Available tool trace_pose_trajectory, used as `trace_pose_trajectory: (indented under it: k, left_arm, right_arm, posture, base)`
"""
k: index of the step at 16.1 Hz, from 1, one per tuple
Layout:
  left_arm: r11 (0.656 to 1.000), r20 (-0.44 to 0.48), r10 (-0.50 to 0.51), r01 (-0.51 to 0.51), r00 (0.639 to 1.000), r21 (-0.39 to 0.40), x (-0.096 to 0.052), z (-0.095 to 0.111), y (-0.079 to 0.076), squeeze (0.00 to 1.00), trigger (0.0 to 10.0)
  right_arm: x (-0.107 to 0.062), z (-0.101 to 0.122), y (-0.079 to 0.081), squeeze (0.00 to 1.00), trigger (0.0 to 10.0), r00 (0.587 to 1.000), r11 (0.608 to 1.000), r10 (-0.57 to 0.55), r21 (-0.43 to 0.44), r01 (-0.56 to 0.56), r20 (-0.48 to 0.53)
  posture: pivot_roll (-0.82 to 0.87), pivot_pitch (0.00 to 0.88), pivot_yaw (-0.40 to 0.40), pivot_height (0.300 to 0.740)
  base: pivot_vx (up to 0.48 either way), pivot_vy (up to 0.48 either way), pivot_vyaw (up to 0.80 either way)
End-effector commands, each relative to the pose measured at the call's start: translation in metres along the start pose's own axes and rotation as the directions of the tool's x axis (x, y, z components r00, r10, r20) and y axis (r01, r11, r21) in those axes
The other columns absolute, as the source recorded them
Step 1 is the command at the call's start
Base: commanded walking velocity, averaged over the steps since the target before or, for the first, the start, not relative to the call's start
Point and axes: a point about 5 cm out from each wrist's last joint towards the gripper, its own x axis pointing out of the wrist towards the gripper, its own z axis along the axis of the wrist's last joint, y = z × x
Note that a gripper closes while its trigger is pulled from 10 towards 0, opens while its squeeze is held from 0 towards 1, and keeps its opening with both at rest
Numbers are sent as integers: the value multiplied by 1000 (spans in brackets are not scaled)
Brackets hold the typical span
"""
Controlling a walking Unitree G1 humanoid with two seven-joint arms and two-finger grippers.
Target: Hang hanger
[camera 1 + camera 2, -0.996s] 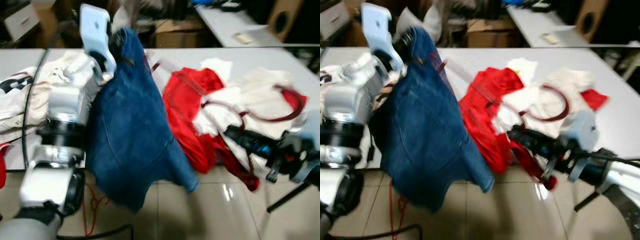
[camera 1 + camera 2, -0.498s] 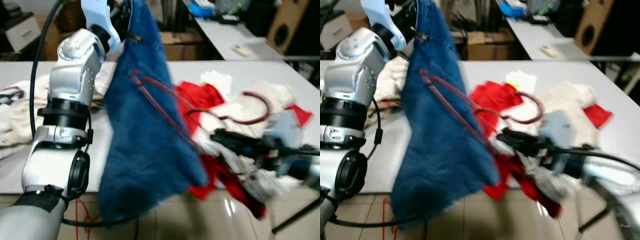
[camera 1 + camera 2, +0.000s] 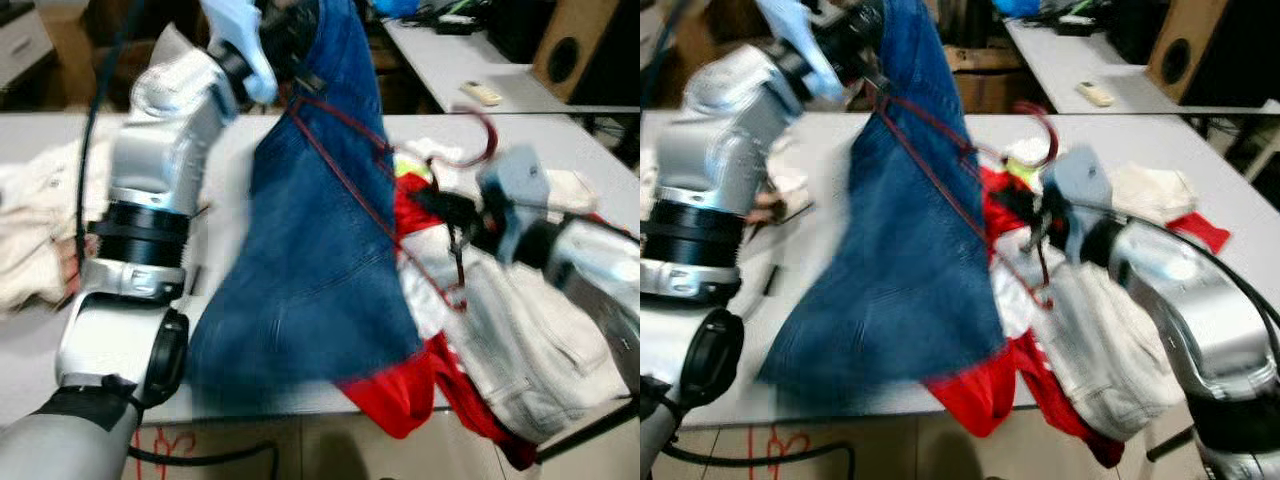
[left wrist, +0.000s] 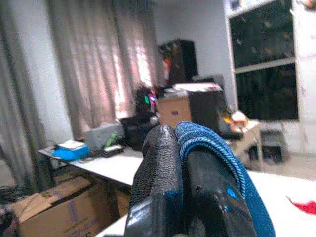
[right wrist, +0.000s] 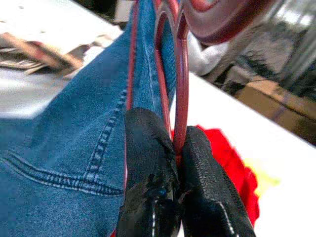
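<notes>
Hanger [image 5: 178,84], dark red and thin, is being pinched between the right gripper's [image 5: 174,148] two black fingers, its hook [image 3: 478,135] curving up above the table [image 3: 600,135]. One red arm of the hanger is running slantwise across the jeans [image 3: 320,260], touching the denim. The left gripper [image 4: 185,148] is clamping the top edge of the jeans, fingers closed tight on the blue fabric, and is holding them high so that they are hanging down over the table. Beside the jeans, red cloth [image 3: 400,390] is spilling off the table, and white clothes [image 3: 520,350] are lying under the right arm.
</notes>
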Motion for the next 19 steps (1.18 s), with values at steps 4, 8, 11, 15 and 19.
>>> trace_pose_trajectory:
  k: [4,8,11,15,19]
  left_arm:
    - [997,256,50,-32,965,-74,-2,45,5,0,10000]
    - [992,88,103,-96,991,-85,-8,6,10,0,10000]
    - [990,-248,136,-140,959,3,-25,-72,-5,0,10000]
    - [993,-468,114,-118,876,22,-56,-133,-30,0,10000]
    - [992,-590,118,-71,799,103,-75,-170,-34,0,10000]
  right_arm:
    - [1,11,-56,0,10000,919,915,-393,-92,393,26]
    - [-3,15,-58,0,10000,917,911,-395,-105,398,54]
    - [-11,-10,-33,0,10000,962,959,-271,-96,266,-42]
    - [-57,-17,-6,0,10000,994,994,66,-76,-73,-90]
    - [-107,-5,-7,0,10000,963,961,242,-107,-254,-117]
  posture:
    - [-93,0,4,740]
    - [-98,0,5,740]
    - [-105,0,17,740]
    - [-114,0,25,740]
    - [-127,0,35,740]
  base:
    - [0,0,0]
    - [0,0,0]
    - [0,0,0]
    - [0,0,0]
    - [0,0,0]
